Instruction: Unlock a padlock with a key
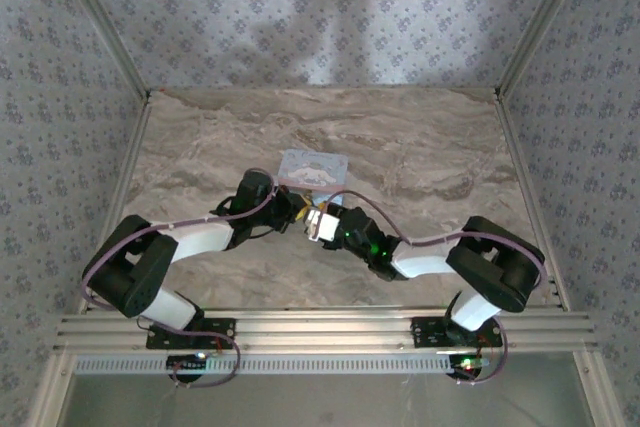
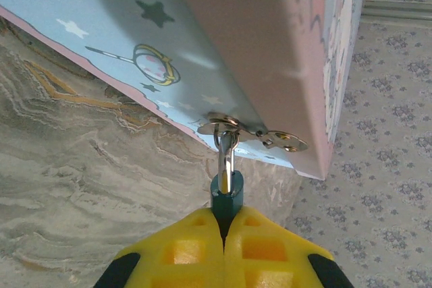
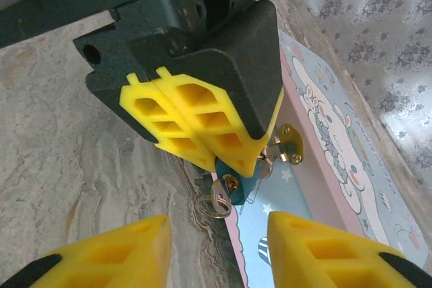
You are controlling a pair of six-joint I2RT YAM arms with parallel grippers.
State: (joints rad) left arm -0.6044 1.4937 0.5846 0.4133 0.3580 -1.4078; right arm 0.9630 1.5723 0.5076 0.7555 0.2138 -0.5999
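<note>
Padlock [image 2: 226, 197], tiny and dark blue-teal with a metallic shackle, hangs from the metal hasp [image 2: 253, 133] of a pale blue rectangular cartoon tin [image 2: 135, 38] at the centre of the marble-patterned table [image 1: 420, 147]. The left gripper [image 2: 225, 224] reaches in from 7 o'clock with its elbow bent, yellow fingers clenched on the padlock body. A small silver key [image 3: 219, 200] sticks out of the padlock's end. The right gripper [image 3: 216, 231], reaching from 5 o'clock, hovers just beside it, jaws spread and holding nothing.

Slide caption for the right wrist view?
Left gripper pinches the padlock on the hasp of the tin, key at its base; right gripper open below.
</note>
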